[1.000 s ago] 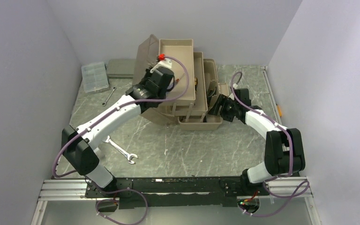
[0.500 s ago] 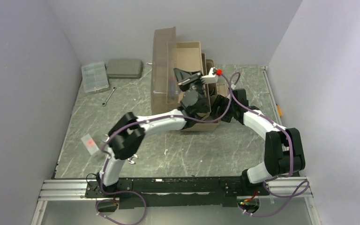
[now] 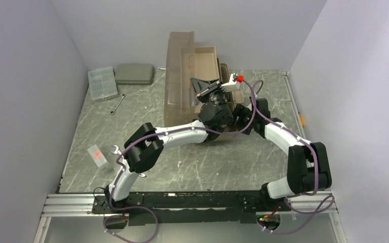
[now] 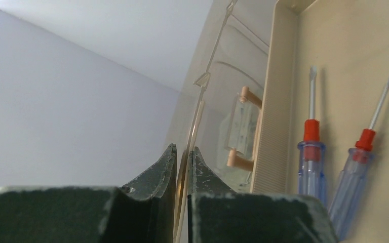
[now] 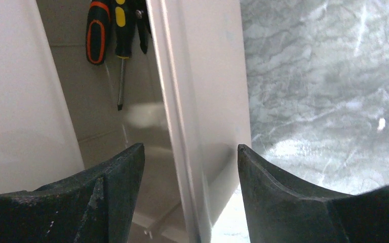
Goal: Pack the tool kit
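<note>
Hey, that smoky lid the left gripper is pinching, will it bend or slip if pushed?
Likely flexes: the lid is a thin translucent sheet. Its glossy surface may slip from the left gripper, which pinches only its edge.

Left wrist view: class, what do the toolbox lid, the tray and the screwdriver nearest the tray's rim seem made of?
Lid: thin smoky translucent plastic, glossy; the handle shows through. Tray: opaque taupe plastic, matte, ribbed rim. Screwdriver: clear bluish plastic grip, red collar, probably steel shaft.

Robot lab cell, plain walls (image 3: 25,76), marble-patterned table (image 3: 182,162), aluminium rail (image 3: 66,203)
</note>
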Robot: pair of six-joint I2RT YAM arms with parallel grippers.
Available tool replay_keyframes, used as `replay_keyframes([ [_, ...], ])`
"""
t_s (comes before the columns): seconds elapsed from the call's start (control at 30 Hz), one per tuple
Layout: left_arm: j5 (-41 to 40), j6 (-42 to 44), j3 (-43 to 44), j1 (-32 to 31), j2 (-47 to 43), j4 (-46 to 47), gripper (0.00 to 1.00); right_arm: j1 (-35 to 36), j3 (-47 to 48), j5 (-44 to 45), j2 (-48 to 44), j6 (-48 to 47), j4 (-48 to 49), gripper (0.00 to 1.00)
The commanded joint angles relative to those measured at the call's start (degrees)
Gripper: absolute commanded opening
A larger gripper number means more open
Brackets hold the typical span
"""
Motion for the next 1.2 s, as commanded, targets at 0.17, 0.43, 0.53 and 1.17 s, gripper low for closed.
replay_keyframes([
  [0.17,0.5,-25.3,3.1,-3.3,-6.1,-15.9,0.0,-6.6,-0.7,-1.6,-9.2,0.0,-0.1,0.7],
  [0.43,8.5,-72.2,10.5,-4.2,-8.6,-65.4,0.0,-12.4,-0.2,-1.8,-13.1,-1.8,-4.3,0.72],
  [0.53,19.7,-95.8,19.0,-3.1,-8.3,-93.9,0.04,-13.9,-0.2,-1.6,-14.4,-2.4,-5.6,0.74],
  [1.17,70.5,-122.5,16.0,2.5,-17.4,-98.3,0.71,-18.8,1.9,1.1,-18.4,-3.6,-9.8,0.83],
])
